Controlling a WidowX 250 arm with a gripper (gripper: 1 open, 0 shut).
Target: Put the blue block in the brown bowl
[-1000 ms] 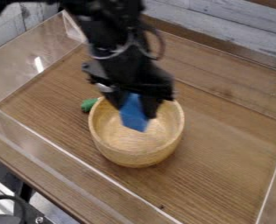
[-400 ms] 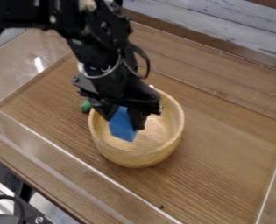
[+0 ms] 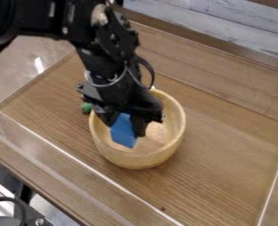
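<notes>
The gripper [image 3: 120,115] is closing on the block [image 3: 124,131], its jaws standing as narrow as the brick between them allows. The block is hanging tilted from the fingertips, its lower part showing blue over the bowl [image 3: 139,161] and inside the ring of the rim as the camera is seeing it. Whether its bottom end is touching the wood, I cannot tell.

The block is looking small, plain and stiff — probably light, and hardly fragile. Nothing about it is suggesting that it would bend or crush, so a modest squeeze should be doing. Its smooth faces could be slippery, though, and with the fingers gripping near the upper end, the free end may be swinging or twisting if it knocks the rim. Two flat, opposite sides are the place for holding it; the grip at the top is leaving the lower end free for setting down, which is suiting this job.

The bowl is standing upright on the table [image 3: 218,163], deep and thick-rimmed, likely heavier than the block and steady enough to be taking a light bump. The task is nearing its end, I judge: what is remaining is a little lowering, if there is room, and a gentle letting go — the curved wall would probably be guiding the block inward.
</notes>
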